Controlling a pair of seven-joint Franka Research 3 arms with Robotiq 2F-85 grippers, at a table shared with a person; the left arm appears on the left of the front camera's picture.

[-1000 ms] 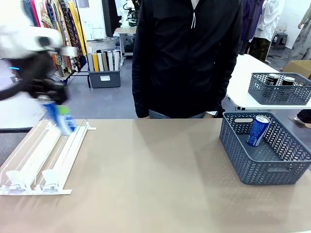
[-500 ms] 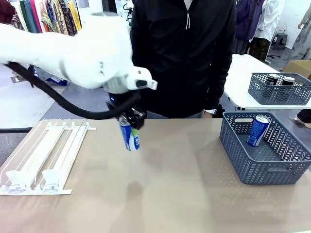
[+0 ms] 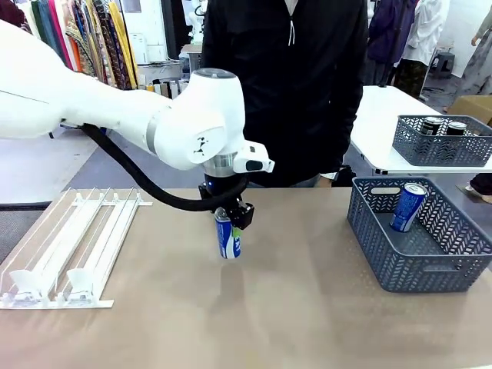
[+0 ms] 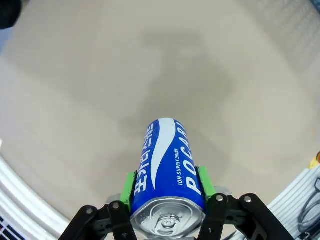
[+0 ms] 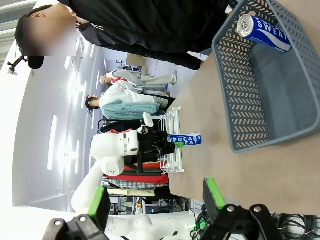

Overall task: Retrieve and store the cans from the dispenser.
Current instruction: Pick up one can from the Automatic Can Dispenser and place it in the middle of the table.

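Carried rightward from the dispenser (image 3: 73, 246) since the earlier frames, a blue can (image 3: 228, 237) is now held upright above mid-table, clamped at its top by the left gripper (image 3: 228, 219). Right gripper (image 5: 157, 202) is seen with jaws spread, nothing between them. A second blue can (image 3: 407, 206) is seen leaning inside the grey basket (image 3: 419, 265).

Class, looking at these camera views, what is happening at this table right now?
The left end effector is shut on a blue Pocari Sweat can, holding it upright above the middle of the table, between the white dispenser and the grey basket. Another blue can leans inside that basket. The right end effector is open and holds nothing. A person in a black jacket stands at the far side.
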